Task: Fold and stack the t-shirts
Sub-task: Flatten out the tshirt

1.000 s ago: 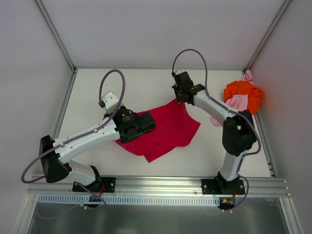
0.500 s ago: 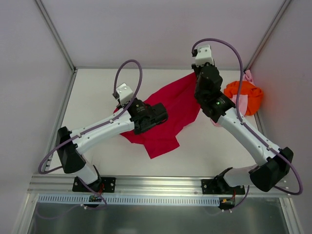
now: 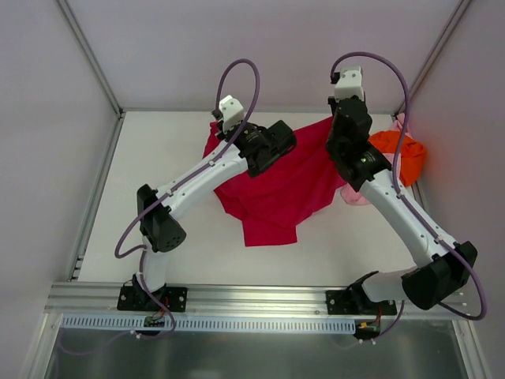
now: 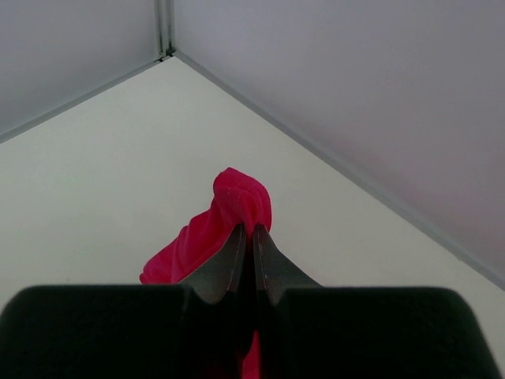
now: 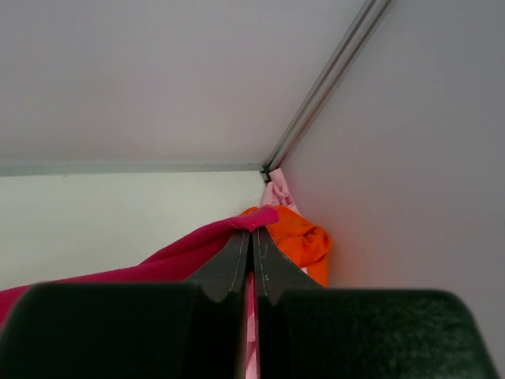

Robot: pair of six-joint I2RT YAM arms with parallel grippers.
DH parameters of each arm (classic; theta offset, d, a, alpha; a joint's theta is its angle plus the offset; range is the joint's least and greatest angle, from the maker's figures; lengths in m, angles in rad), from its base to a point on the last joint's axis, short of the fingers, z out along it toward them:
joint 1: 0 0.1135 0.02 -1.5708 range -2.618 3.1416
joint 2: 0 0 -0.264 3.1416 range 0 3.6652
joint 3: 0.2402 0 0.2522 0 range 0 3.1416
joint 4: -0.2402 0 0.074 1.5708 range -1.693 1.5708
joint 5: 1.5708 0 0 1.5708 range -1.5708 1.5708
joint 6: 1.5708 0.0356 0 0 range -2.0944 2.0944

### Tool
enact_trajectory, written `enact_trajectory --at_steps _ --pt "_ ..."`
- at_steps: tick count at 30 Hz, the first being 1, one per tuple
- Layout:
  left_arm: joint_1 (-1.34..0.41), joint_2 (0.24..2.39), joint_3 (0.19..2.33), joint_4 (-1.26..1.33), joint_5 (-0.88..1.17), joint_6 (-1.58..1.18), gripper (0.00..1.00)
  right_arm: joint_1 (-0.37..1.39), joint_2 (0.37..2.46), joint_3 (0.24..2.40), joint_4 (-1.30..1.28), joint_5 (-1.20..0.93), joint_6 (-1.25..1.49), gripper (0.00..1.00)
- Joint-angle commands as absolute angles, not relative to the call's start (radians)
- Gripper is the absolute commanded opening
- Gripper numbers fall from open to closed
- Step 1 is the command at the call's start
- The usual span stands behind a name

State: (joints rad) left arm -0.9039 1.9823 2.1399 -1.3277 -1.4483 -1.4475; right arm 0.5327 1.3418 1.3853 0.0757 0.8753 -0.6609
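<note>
The crimson t-shirt [image 3: 276, 193] hangs spread between my two grippers over the far middle of the table, its lower part draped toward the near side. My left gripper [image 3: 272, 142] is shut on one far edge of it; the cloth bunches past the fingertips in the left wrist view [image 4: 237, 197]. My right gripper [image 3: 345, 133] is shut on the other far edge, which shows in the right wrist view [image 5: 237, 229]. The orange t-shirt [image 3: 398, 150] and the pale pink t-shirt [image 3: 359, 193] lie crumpled in the far right corner, also visible in the right wrist view [image 5: 304, 241].
Grey walls close the table on the left, back and right. A metal rail [image 3: 260, 298] runs along the near edge by the arm bases. The back right corner post [image 5: 323, 79] stands right behind the shirt pile.
Both grippers have moved toward the back of the table, lifting and stretching the crimson t-shirt between them. The orange and pink shirts have not moved.
</note>
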Motion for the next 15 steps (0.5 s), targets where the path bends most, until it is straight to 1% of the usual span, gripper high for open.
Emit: enact_trajectory --at_steps 1,7,11,15 --pt "-0.873 1.987 2.189 -1.516 -1.566 -1.378 0.0 0.517 1.408 1.448 -0.033 0.835 -0.499 0.01" --pt "-0.805 1.902 2.111 -1.514 -1.555 -1.379 0.0 0.468 1.486 1.43 -0.041 0.769 -0.407 0.01" --pt "-0.821 1.816 1.97 -1.514 -1.565 -1.456 0.0 0.468 1.512 1.43 -0.032 0.736 -0.379 0.01" --pt "-0.868 1.7 1.778 -1.516 -1.557 -1.549 0.0 0.466 1.522 1.44 -0.038 0.715 -0.364 0.01"
